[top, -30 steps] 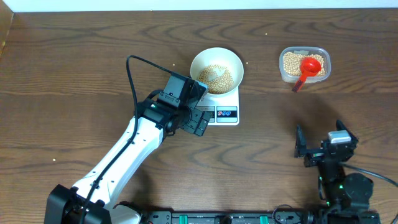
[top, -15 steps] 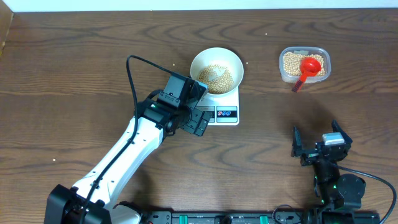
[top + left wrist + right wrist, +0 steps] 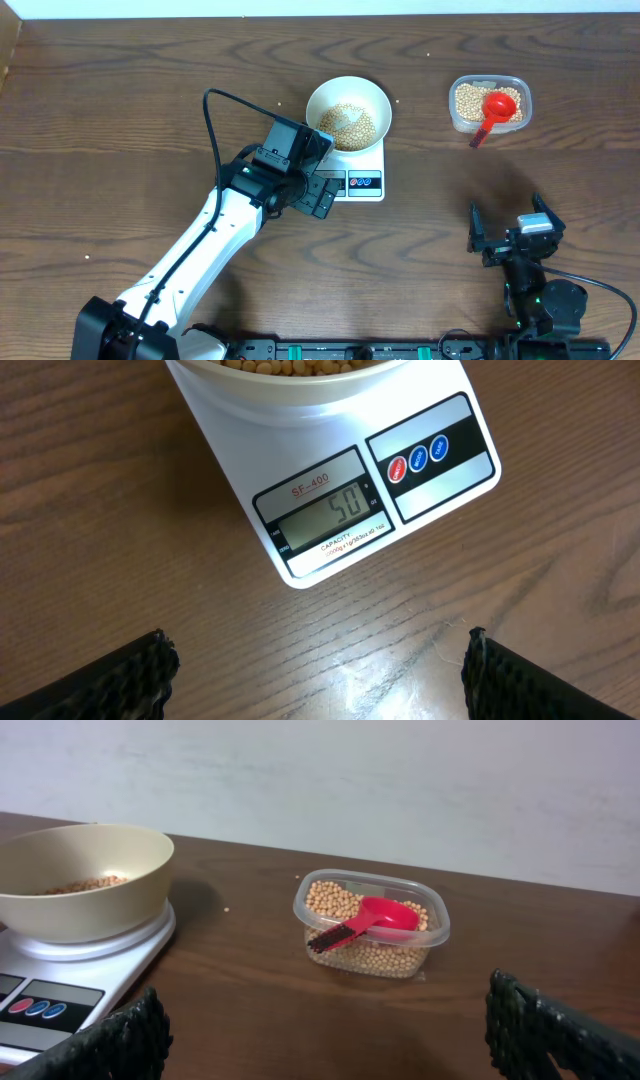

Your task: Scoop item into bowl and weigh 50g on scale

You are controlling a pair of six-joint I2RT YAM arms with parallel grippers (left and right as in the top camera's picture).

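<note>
Looking from overhead, I am finding the display (image 3: 322, 518) of the scale (image 3: 365, 181) hidden under the left arm (image 3: 215, 235); the left wrist view is showing it reading 50, with the bowl (image 3: 316, 100) of beans (image 3: 350, 125) on the scale cut off at the top. The left gripper (image 3: 318, 660) is hovering wide open near the scale, holding nothing. The right gripper (image 3: 512, 228) is also gaping empty, well apart from the tub (image 3: 454, 112) with the red scoop (image 3: 497, 106). A brown wooden table (image 3: 120, 110) is carrying everything, a pale wall (image 3: 400, 780) behind.

A dark brown worktop (image 3: 100, 100) with bold wood grain fills the scene. Along its far edge stands a plain pale wall (image 3: 400, 780), evenly lit. Soft shadows lie on the wood.
</note>
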